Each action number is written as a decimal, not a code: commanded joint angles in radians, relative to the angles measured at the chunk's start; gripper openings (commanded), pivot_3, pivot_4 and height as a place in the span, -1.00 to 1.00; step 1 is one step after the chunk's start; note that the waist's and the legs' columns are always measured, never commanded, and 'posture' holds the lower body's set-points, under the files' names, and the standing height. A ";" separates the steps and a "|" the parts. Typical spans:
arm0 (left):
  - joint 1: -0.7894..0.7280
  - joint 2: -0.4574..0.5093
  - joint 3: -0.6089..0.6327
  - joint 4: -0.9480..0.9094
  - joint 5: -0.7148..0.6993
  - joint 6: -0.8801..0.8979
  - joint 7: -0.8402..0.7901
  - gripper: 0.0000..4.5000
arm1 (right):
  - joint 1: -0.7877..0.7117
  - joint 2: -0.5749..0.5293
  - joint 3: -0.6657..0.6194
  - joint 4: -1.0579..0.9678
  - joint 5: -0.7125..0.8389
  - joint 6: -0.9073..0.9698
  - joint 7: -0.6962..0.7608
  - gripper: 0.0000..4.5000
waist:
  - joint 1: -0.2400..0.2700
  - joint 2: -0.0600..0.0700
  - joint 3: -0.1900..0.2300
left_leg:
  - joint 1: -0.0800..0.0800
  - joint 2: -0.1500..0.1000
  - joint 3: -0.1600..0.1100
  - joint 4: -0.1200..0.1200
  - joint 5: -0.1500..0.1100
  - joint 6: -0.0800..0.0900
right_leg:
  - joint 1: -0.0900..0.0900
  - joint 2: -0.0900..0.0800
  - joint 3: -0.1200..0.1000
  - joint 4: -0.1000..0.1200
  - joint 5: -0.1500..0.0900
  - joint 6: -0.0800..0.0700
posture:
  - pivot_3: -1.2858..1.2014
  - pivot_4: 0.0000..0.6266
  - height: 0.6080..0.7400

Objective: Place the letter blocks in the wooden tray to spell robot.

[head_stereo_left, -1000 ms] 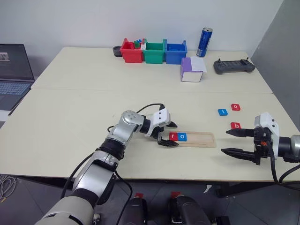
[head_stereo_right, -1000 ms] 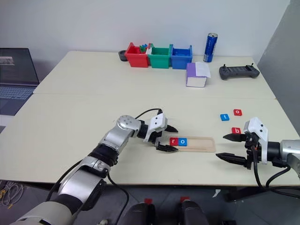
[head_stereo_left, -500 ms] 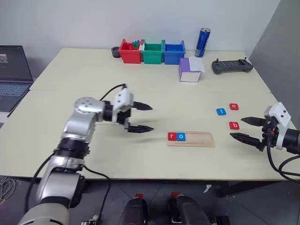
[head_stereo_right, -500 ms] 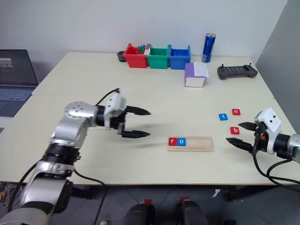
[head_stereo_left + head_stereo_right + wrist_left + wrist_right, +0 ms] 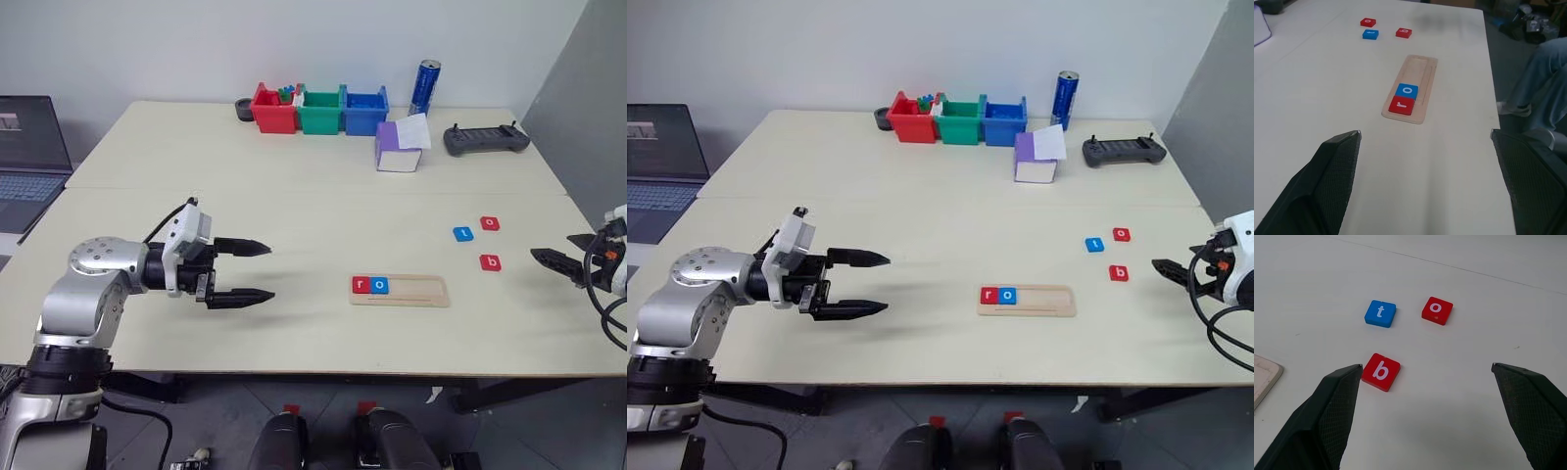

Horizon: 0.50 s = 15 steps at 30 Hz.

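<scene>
Pale wood marks the wooden tray (image 5: 400, 290), a long shallow strip lying flat near the front edge of a cream table (image 5: 294, 206). Two of the letter blocks sit side by side at its left end, touching: a red r block (image 5: 361, 285) and a blue o block (image 5: 380, 286), with the rest of the tray bare. Three more blocks lie loose on the table to the right of the tray and apart from it: a blue t block (image 5: 463, 234), a red o block (image 5: 490, 223) just beside it, and a red b block (image 5: 491, 262) nearer the front. The left gripper (image 5: 257, 271) hangs above the table well to the left of the tray, its two black fingers spread wide and holding nothing, pointing toward the tray. The right gripper (image 5: 1425, 377) is at the far right edge of the table, its fingers also spread wide and empty, facing the three loose blocks, with the red b block close by one fingertip. Along the back of the table stand a red bin (image 5: 273, 110), a green bin (image 5: 320, 111) and a blue bin (image 5: 365, 111) in a row, a blue can (image 5: 424, 88), a purple box (image 5: 399, 148) and a dark handheld controller (image 5: 486, 139). A laptop (image 5: 29, 147) sits off to the far left
</scene>
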 commanded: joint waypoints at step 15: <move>0.062 -0.106 0.036 0.024 -0.047 -0.177 0.042 0.99 | -0.017 0.027 0.031 -0.057 -0.017 -0.037 0.016 1.00 | 0.000 0.000 0.000 | 0.000 0.000 0.001 0.000 0.000 0.000 | 0.000 0.000 0.000 -0.001 0.000 0.000 | 0.03 -0.52 1.00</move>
